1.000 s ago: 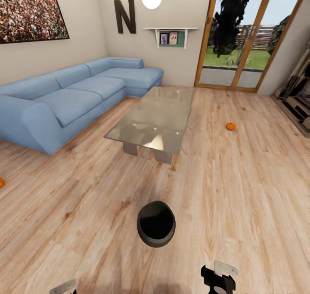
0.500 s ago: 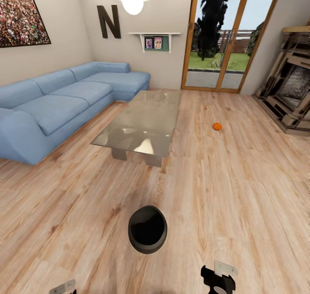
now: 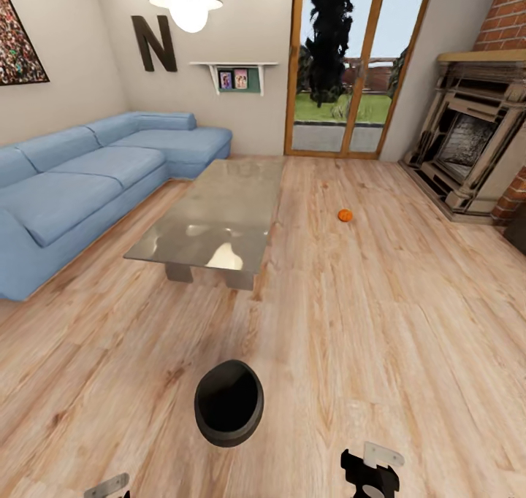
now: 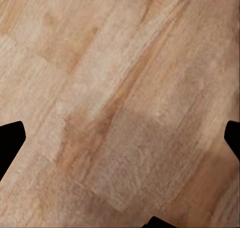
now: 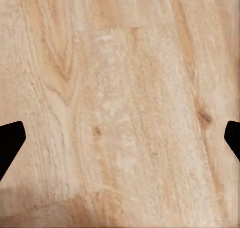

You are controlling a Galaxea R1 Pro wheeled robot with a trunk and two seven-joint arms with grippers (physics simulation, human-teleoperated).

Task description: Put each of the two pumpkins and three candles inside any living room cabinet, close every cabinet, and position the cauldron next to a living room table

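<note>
A black cauldron (image 3: 229, 403) with a dark inside stands on the wood floor just ahead of me, a stretch short of the glass-topped table (image 3: 212, 217). One small orange pumpkin (image 3: 345, 215) lies on the floor to the right of the table. The cabinet and the candles are out of view. Low at the picture's edge sit my left gripper (image 3: 108, 486) and right gripper (image 3: 371, 472). In the wrist views the left gripper (image 4: 120, 138) and right gripper (image 5: 120, 138) are open over bare floorboards, nothing between their fingers.
A blue corner sofa (image 3: 80, 184) runs along the left wall beside the table. A stone fireplace (image 3: 467, 140) in a brick wall stands at the right. Glass patio doors (image 3: 343, 67) close the far end. Open floor lies right of the cauldron.
The whole view has swung to the right: sofa, table, pumpkin and cauldron slid left in the picture and the fireplace came in. The pumpkin at the left edge left the frame.
</note>
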